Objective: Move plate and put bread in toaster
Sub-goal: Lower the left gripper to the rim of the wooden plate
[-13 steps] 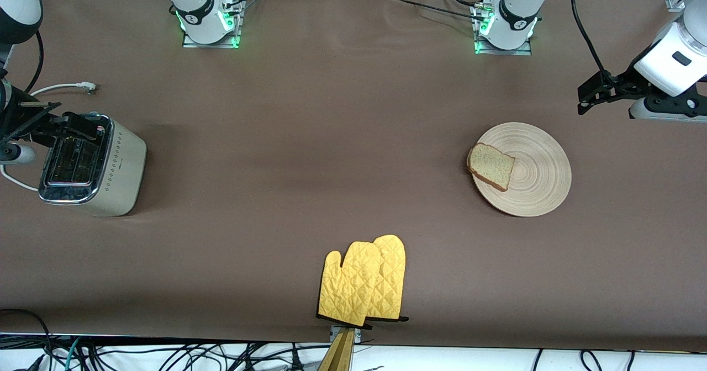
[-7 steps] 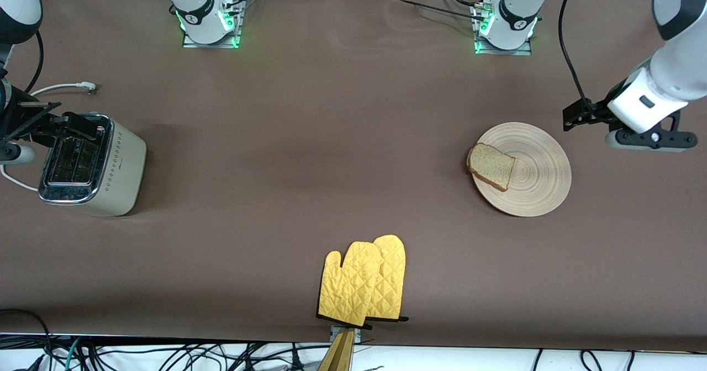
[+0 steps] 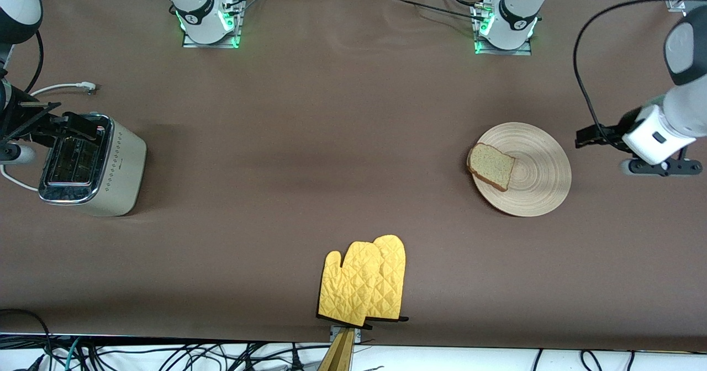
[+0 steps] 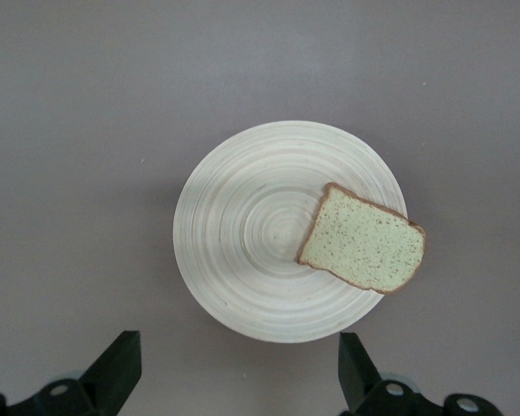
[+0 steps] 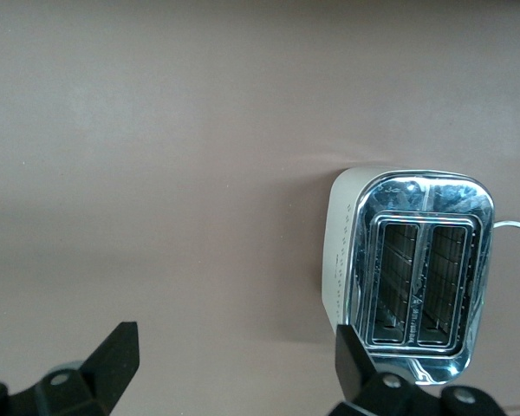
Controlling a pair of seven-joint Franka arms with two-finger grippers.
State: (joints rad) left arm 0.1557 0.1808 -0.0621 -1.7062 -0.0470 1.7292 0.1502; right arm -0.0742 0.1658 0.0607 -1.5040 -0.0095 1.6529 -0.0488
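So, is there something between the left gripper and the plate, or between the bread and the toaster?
Nothing visible. The left gripper, open, hangs beside the plate with only bare table between. From the bread to the toaster the table is bare; the yellow mitts lie nearer the front camera.

High front camera, two downward wrist cameras

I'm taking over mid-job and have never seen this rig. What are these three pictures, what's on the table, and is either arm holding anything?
Two robot arms work at a brown table. The front view looks down from across it; the other two come from cameras on each wrist. The left gripper is open beside the plate, holding nothing. The bread lies on the plate, overhanging its rim. The right gripper waits open over the toaster, whose two slots are empty. Yellow oven mitts lie nearer the front camera.
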